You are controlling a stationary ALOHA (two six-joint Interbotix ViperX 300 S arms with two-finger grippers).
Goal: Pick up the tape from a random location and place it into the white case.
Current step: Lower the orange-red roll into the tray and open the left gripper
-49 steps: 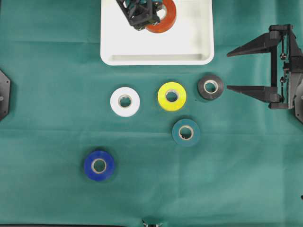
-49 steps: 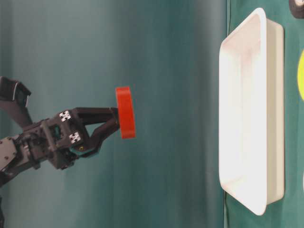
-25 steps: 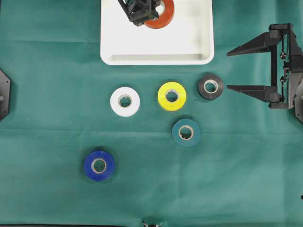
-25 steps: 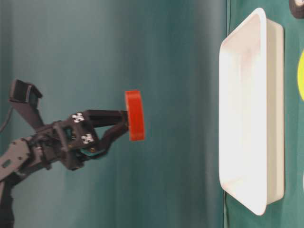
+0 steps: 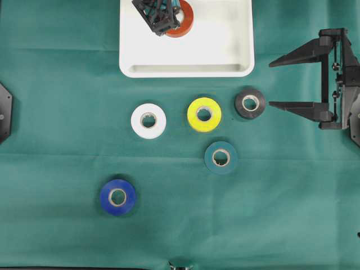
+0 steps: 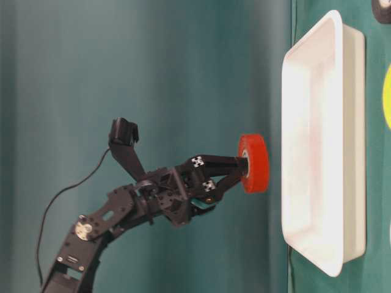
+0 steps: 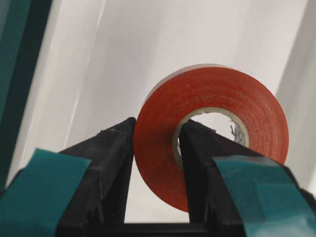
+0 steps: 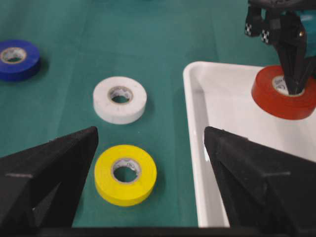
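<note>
The left gripper [image 7: 155, 148] clamps the red tape roll [image 7: 217, 106] by its wall, one finger through the core, holding it just above the white case [image 5: 185, 53]. The right gripper [image 5: 275, 83] hangs spread and empty beside the black tape roll [image 5: 250, 103].

6 tape rolls: red [image 5: 183, 11], white [image 5: 148, 121], yellow [image 5: 204, 115], black [image 5: 250, 103], teal [image 5: 220, 157], blue [image 5: 117, 197]; 1 white case [image 5: 225, 50].

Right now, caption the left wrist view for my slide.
Left gripper pinches the red tape roll over the white case.
</note>
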